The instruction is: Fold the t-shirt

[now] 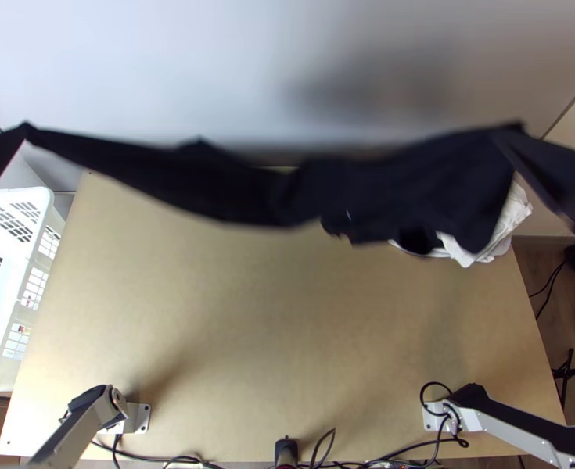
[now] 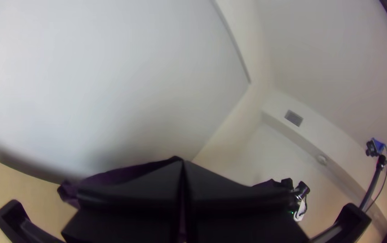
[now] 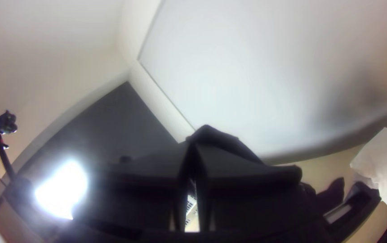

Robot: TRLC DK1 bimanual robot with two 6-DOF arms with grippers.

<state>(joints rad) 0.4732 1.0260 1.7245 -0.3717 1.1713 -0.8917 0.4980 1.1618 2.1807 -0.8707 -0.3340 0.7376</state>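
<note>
The black t-shirt (image 1: pixel 397 184) hangs in the air across the far part of the top view, stretched sideways and sagging in the middle, with a bunched lower edge. At the far left my left gripper (image 1: pixel 21 134) is shut on one end of it; at the right my right gripper (image 1: pixel 506 134) is shut on the other. In the left wrist view the left gripper (image 2: pixel 183 165) has its fingers together, dark cloth (image 2: pixel 123 174) beside them. In the right wrist view the right gripper (image 3: pixel 193 147) pinches dark cloth (image 3: pixel 222 138) at its tips. Which parts are held, I cannot tell.
A white cloth (image 1: pixel 514 215) lies crumpled at the table's far right corner, partly behind the shirt. A white basket (image 1: pixel 1 313) stands along the left edge. Cables (image 1: pixel 170 460) run along the near edge of the wooden table (image 1: pixel 264 328). A pale wall rises behind.
</note>
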